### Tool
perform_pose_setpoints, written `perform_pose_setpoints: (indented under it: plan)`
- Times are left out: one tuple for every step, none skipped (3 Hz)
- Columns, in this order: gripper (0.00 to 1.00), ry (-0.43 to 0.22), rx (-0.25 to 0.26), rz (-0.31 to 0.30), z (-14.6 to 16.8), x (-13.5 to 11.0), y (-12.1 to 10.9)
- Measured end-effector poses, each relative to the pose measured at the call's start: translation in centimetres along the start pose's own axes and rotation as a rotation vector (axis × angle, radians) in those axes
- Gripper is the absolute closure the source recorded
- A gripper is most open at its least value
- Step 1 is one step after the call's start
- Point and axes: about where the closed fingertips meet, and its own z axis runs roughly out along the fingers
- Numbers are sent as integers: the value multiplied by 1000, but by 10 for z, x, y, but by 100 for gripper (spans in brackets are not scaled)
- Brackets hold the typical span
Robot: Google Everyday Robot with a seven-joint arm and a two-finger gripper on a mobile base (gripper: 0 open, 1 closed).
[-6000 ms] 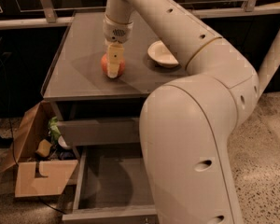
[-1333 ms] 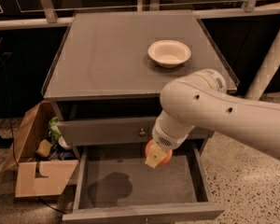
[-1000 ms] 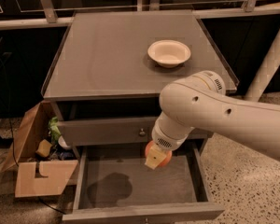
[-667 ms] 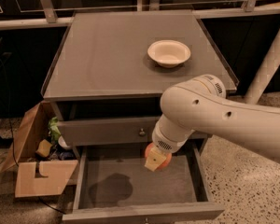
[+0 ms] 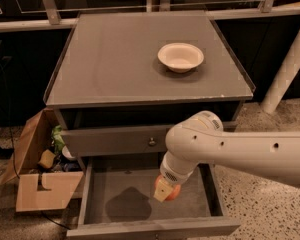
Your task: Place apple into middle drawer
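The middle drawer is pulled out below the upper grey drawer with its small round knob. My gripper hangs over the right part of the open drawer, still well above its flat grey floor. It is shut on the red-orange apple, which shows only partly behind the pale fingers. The apple's stem is hidden. The arm's white body reaches in from the right.
A white bowl stands on the grey cabinet top at the back right. An open cardboard box with clutter sits on the floor to the left. A white post leans at the right.
Six seconds ago the gripper was still open around the apple on the cabinet top. In the last second it has sunk slightly lower into the open drawer with the apple.
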Motion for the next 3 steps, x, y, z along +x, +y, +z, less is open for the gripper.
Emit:
perform_pose_setpoints:
  plan:
    - [100,7,-47,42,35,8,6]
    - [100,8,-54,45,39,9,7]
    - [100,-4,-84,73,60,11,10]
